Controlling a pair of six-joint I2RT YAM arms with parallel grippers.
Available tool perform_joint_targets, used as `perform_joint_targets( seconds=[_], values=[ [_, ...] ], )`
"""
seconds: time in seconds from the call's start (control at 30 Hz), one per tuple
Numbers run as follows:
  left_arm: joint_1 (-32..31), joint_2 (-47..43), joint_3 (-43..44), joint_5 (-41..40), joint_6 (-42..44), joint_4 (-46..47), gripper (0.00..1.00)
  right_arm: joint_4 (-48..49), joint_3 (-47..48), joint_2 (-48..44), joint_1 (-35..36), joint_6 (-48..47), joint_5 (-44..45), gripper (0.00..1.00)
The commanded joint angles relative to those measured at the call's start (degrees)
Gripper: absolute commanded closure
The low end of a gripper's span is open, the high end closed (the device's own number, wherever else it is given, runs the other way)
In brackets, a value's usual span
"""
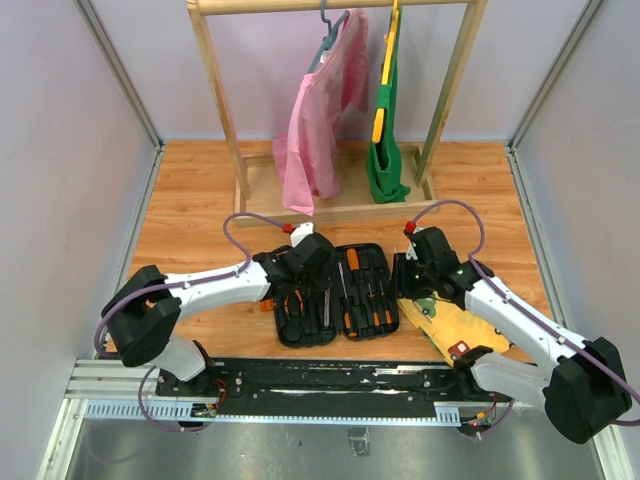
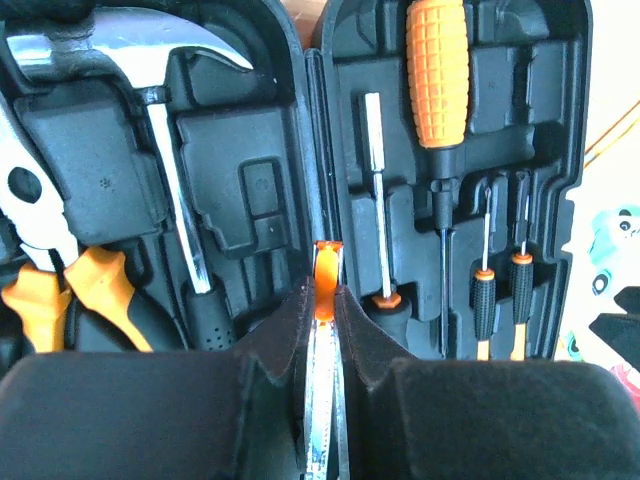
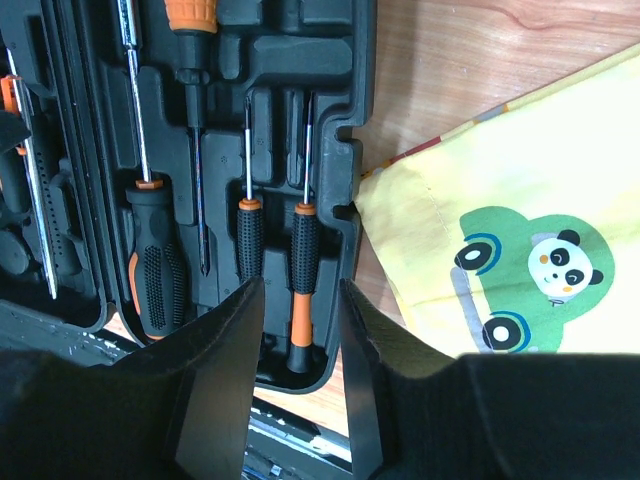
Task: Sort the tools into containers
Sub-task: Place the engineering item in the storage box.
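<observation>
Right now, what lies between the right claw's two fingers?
Nothing. The open right claw hovers above the case; the right wrist view shows it.

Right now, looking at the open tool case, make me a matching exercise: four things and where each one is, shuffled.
Things:
1. hammer
2. large orange-handled screwdriver
3. orange-tipped tool
4. pink garment

Places:
A. case, right half
B. hanging on the rack
C. case, left half
D. pinched in the left gripper

Pairs: 1-C, 2-A, 3-D, 4-B
</observation>
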Motion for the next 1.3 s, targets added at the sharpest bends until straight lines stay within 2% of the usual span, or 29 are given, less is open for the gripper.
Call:
perform_joint_targets(
  seconds=[0.0, 0.53, 1.17, 1.27],
  values=[
    [-0.31, 1.23, 1.62, -1.00, -2.69, 3.86, 0.91, -1.32, -0.84, -0.83, -0.80, -0.19, 1.33, 0.63],
    [-0.29, 1.90, 1.33, -7.87, -4.96, -0.65, 0.91, -1.67, -1.03, -0.50, -0.80, -0.57, 1.54, 0.62],
    [-0.27, 4.38, 1.10, -9.18, -5.95, -1.93, 0.87, -1.70, -1.52, -0.81, -0.78, -0.29, 1.57, 0.62],
    [-0.30, 4.59, 0.70, -9.00, -6.04, -1.75, 0.83, -1.74, -1.54, -0.86, -0.78, -0.32, 1.62, 0.62]
  ],
)
